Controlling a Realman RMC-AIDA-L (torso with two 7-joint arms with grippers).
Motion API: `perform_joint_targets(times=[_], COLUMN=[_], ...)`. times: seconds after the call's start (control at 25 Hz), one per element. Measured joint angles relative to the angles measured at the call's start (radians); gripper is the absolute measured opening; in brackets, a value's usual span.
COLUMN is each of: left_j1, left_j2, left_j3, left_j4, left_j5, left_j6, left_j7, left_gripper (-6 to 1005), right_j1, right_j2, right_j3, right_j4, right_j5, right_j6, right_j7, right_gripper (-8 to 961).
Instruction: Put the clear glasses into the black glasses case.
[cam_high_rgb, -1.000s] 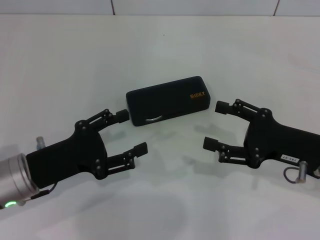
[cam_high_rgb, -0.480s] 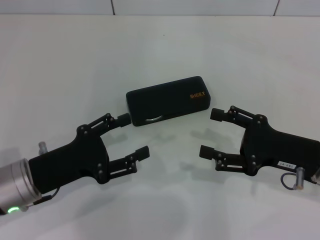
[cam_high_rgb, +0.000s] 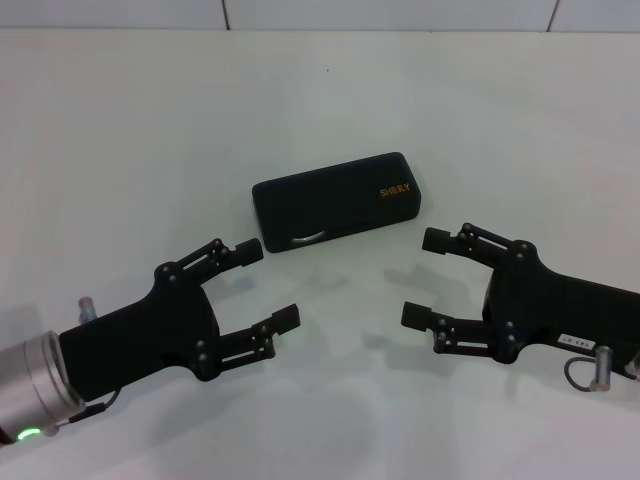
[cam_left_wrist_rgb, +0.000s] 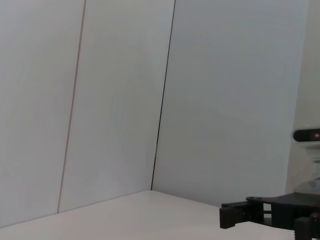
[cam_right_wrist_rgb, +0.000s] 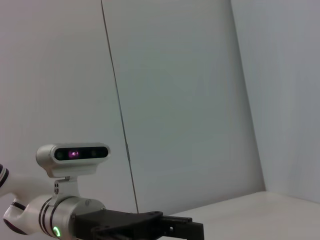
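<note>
Both spread wide and empty, left pincer (cam_high_rgb: 268, 283) at 7 o'clock and right pincer (cam_high_rgb: 428, 277) at 4 o'clock of the shut black glasses case (cam_high_rgb: 337, 201) lying mid-tabletop (cam_high_rgb: 150, 130), arms angled inward, low.

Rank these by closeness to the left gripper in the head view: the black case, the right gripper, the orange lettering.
1. Black case, just beyond the left gripper.
2. Right gripper, across on the right.
3. Orange lettering, at the case's far right end; close to the right gripper's rank.
</note>
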Motion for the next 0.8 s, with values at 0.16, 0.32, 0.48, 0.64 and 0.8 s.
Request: perform_joint_targets(times=[0.16, 0.32, 0.48, 0.64, 0.8], left_j1=[0.001, 0.001, 0.001, 0.002, -0.002], left_j2=[0.0, 0.0, 0.0, 0.0, 0.0], left_j3=[0.0, 0.001, 0.001, 0.001, 0.001], left_j4=[0.0, 0.0, 0.0, 0.0, 0.0], left_j5=[0.0, 0.0, 0.0, 0.0, 0.0], left_j6=[0.0, 0.0, 0.0, 0.0, 0.0], left_j7=[0.0, 0.0, 0.0, 0.0, 0.0], left_gripper=[860, 860, 860, 860, 860], right_j1=[-0.002, -0.002, -0.002, -0.002, -0.001], right_j2=[0.0, 0.0, 0.0, 0.0, 0.0], right_j3=[0.0, 0.0, -0.001, -0.002, -0.002], right_j4=[0.005, 0.008, 0.008, 0.009, 0.009], right_j5=[0.0, -0.001, -0.001, -0.001, 0.001], right_j6=[0.0, 0.001, 0.001, 0.002, 0.005], right_j7=[-0.001, -0.001, -0.001, -0.001, -0.001], right_gripper=[879, 879, 879, 879, 879])
